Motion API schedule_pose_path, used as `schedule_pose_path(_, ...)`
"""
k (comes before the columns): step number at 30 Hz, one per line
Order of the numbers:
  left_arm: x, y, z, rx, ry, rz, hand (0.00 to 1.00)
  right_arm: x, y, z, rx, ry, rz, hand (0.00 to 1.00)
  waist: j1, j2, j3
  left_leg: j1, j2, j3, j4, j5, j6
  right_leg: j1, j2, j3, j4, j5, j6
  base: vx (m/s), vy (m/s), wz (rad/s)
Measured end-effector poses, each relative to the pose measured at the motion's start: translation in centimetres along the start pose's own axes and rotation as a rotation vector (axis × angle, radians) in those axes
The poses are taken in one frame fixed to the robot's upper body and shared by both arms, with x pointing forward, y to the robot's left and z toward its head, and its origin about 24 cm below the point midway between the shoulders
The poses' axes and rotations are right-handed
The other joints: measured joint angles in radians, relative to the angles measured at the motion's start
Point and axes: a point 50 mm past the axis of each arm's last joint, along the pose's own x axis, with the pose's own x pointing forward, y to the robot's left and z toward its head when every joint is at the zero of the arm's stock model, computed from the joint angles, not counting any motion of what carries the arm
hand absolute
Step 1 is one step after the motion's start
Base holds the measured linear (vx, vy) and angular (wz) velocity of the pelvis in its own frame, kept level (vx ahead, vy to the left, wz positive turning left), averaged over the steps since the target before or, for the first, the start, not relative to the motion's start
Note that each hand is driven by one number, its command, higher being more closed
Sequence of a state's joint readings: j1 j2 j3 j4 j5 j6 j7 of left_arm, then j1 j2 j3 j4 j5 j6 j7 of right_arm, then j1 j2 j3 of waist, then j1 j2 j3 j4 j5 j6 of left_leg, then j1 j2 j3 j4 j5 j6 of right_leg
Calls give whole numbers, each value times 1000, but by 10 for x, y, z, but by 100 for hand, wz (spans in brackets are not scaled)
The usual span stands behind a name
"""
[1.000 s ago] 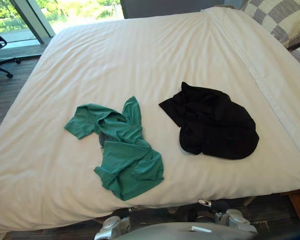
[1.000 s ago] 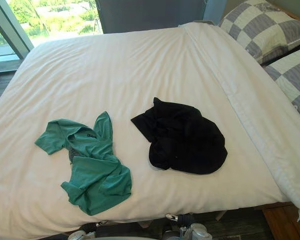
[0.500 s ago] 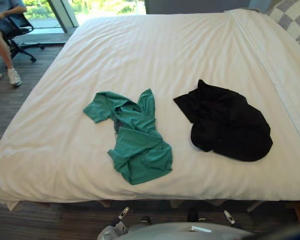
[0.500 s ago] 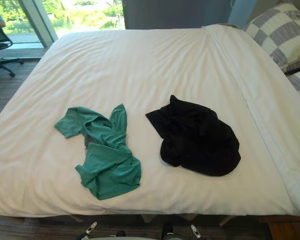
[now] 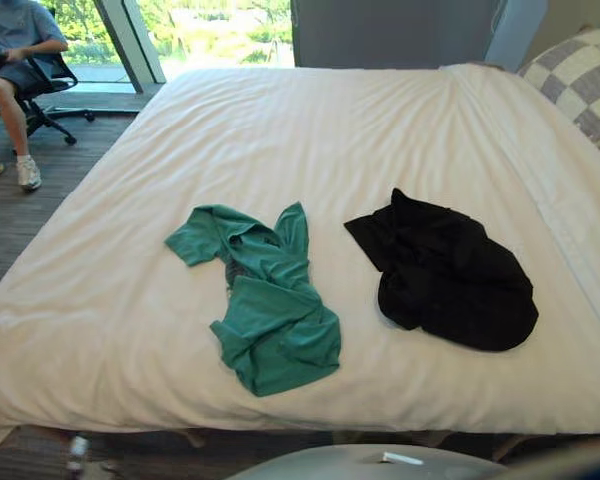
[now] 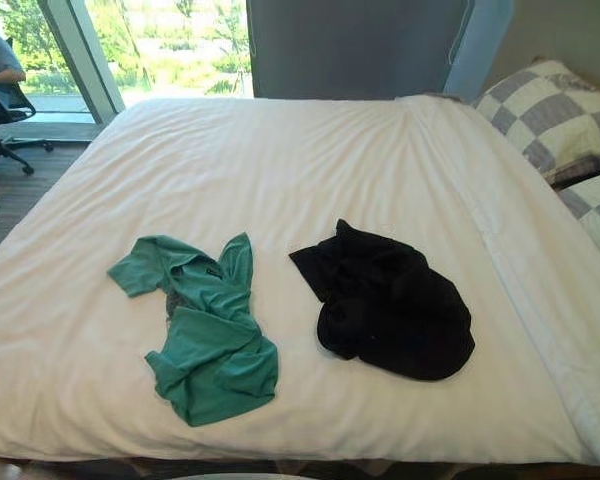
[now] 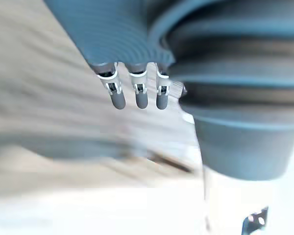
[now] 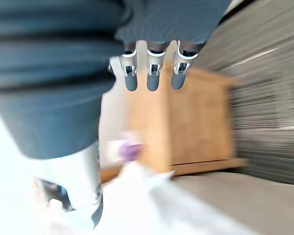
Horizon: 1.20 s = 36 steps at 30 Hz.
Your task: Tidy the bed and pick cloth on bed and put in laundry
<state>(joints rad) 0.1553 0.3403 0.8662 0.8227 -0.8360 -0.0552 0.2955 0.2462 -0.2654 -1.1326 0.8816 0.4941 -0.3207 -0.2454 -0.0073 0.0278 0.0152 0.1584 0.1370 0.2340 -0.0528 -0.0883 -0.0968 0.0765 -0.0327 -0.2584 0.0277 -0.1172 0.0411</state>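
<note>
Two garments are noted on the bed (image 5: 310,120), a green T-shirt (image 5: 268,305) left, lengthwise away from the near edge, a black garment (image 5: 448,275) right; left hand (image 7: 141,98), judged nearer the T-shirt, and right hand (image 8: 153,81) are seen with fingers relaxed, empty.

We see a bedroom. A big bed (image 6: 280,160) with a white cover fills the middle, checked pillows (image 6: 545,115) lie at the upper right, and a tall window (image 6: 170,45) shines at the upper left.
</note>
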Motion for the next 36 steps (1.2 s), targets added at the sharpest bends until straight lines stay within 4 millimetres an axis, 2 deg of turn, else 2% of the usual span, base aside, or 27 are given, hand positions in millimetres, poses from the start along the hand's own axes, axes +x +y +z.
schedule_pose_path(2, 0, -34, 50, -34, -196, -172, 0, 6, 21, 28, -41, -120, 49, 0, -1, -3, -6, 0, -2, -1, 1, 0, 0, -4, 3, 2, 9, -8, -2, 62, -19, 1)
schedule_pose_path(3, -2, -43, 61, -44, -239, -212, 0, 7, 26, 35, -53, -149, 63, 0, 0, -2, -6, -1, -3, -2, 1, 0, 0, -6, 3, 5, 9, -8, -2, 38, -10, -6)
schedule_pose_path(5, -10, -66, 96, -73, -366, -318, 0, 8, 49, 58, -75, -240, 117, 0, 0, 4, -10, -3, -6, -1, 3, 0, 1, -16, 2, 19, 14, -8, -3, 35, 3, -15)
schedule_pose_path(6, -12, -72, 105, -79, -399, -349, 0, 8, 56, 65, -75, -266, 129, 0, 0, 5, -10, -2, -7, 0, 4, 0, 1, -18, 2, 24, 15, -9, -4, 37, 1, -15)
schedule_pose_path(8, -28, -97, 130, -111, -509, -472, 0, 4, 72, 88, -106, -364, 185, 0, -2, 7, -12, -3, -10, 0, 11, 0, 2, -18, -1, 30, 15, -9, -4, 33, -6, -8)
schedule_pose_path(9, -32, -102, 134, -114, -529, -498, 0, 3, 77, 93, -113, -385, 202, 0, -3, 8, -13, -3, -10, 0, 14, 0, 2, -18, -1, 31, 15, -9, -5, 35, -10, -8)
schedule_pose_path(11, -51, -123, 141, -92, -596, -615, 0, -10, 99, 112, -90, -476, 303, 0, -7, 16, -13, -5, -11, 2, 24, 0, 6, -25, -1, 45, 17, -9, -5, 35, -18, -15)
schedule_pose_path(12, -58, -130, 141, -2, -655, -601, 0, -14, 105, 114, -101, -493, 347, 0, -7, 17, -14, -7, -11, 3, 24, 1, 8, -27, -1, 49, 19, -10, -6, 8, -34, -16)
schedule_pose_path(13, -76, -141, 140, 239, -859, -547, 0, -26, 122, 117, -140, -526, 465, 0, -10, 18, -16, -18, -10, 2, 30, 2, 9, -38, -1, 53, 26, -11, -8, -1, -41, -9)
schedule_pose_path(14, -92, -155, 134, 194, -840, -688, 0, -40, 141, 117, -182, -543, 595, 0, -13, 19, -15, -21, -10, 3, 38, 2, 10, -41, -1, 55, 30, -12, -9, -2, -28, -10)
schedule_pose_path(15, -99, -162, 128, 178, -812, -762, 0, -48, 150, 116, -201, -548, 666, 0, -16, 18, -14, -21, -9, 3, 39, 4, 12, -44, -1, 59, 36, -13, -10, 4, -37, -15)
schedule_pose_path(16, -108, -168, 113, 201, -785, -851, 0, -64, 167, 113, -246, -553, 787, 0, -24, 17, -14, -20, -9, 4, 44, 4, 13, -50, -1, 69, 47, -15, -14, 1, -29, -17)
schedule_pose_path(17, -112, -170, 104, 211, -774, -883, 0, -71, 173, 111, -278, -554, 836, 0, -29, 16, -11, -19, -8, 5, 47, 4, 13, -51, -1, 76, 50, -15, -14, 5, -39, -23)
schedule_pose_path(19, -131, -173, 66, 268, -740, -979, 0, -97, 189, 102, -378, -577, 998, 0, -33, 14, 4, -15, -6, 7, 57, -2, 24, -52, 3, 97, 51, -15, -14, 1, -29, -22)
schedule_pose_path(20, -131, -173, 58, 327, -727, -964, 0, -102, 191, 100, -395, -581, 1029, 0, -33, 13, 9, -13, -4, 8, 58, -5, 27, -52, 5, 101, 52, -15, -15, -10, -33, -22)
schedule_pose_path(21, -126, -172, 48, 463, -692, -916, 0, -107, 194, 93, -419, -565, 1081, 0, -35, 8, 16, -12, 0, 13, 59, -5, 27, -58, 10, 110, 56, -14, -15, -12, -34, -26)
schedule_pose_path(22, -123, -169, 44, 547, -756, -904, 0, -110, 195, 86, -440, -542, 1118, 0, -36, 0, 23, -11, 1, 30, 62, -5, 27, -65, 13, 124, 61, -15, -15, -12, -34, -31)
schedule_pose_path(24, -131, -172, 44, 537, -819, -1002, 0, -112, 193, 78, -489, -527, 1155, 0, -36, -9, 32, -8, 2, 36, 65, -5, 27, -70, 15, 138, 65, -14, -16, 5, -22, -20)
schedule_pose_path(25, -140, -180, 39, 573, -852, -1065, 0, -115, 193, 72, -524, -528, 1186, 0, -38, -11, 33, -1, 1, 40, 68, -5, 27, -68, 14, 145, 70, -14, -16, 7, -4, -17)
schedule_pose_path(27, -153, -193, 25, 667, -873, -1155, 0, -126, 199, 62, -552, -527, 1256, 0, -47, -10, 33, 1, -3, 59, 76, -5, 27, -68, 11, 167, 77, -14, -15, -22, 9, -16)
schedule_pose_path(29, -169, -207, -1, 811, -859, -1240, 0, -141, 203, 48, -586, -509, 1333, 0, -64, -7, 35, 0, -6, 59, 76, -5, 27, -68, 7, 167, 79, -14, -15, -39, 7, -1)
schedule_pose_path(32, -169, -203, -29, 993, -807, -1238, 0, -149, 202, 38, -594, -488, 1365, 0, -87, -12, 39, 0, -3, 61, 76, -6, 27, -70, 10, 168, 82, -13, -16, -37, -9, -1)
schedule_pose_path(36, -158, -188, -52, 1166, -758, -1193, 0, -152, 194, 33, -586, -470, 1347, 0, -86, -18, 46, 0, 5, 68, 73, -8, 22, -74, 15, 171, 84, -11, -19, -33, -9, -2)
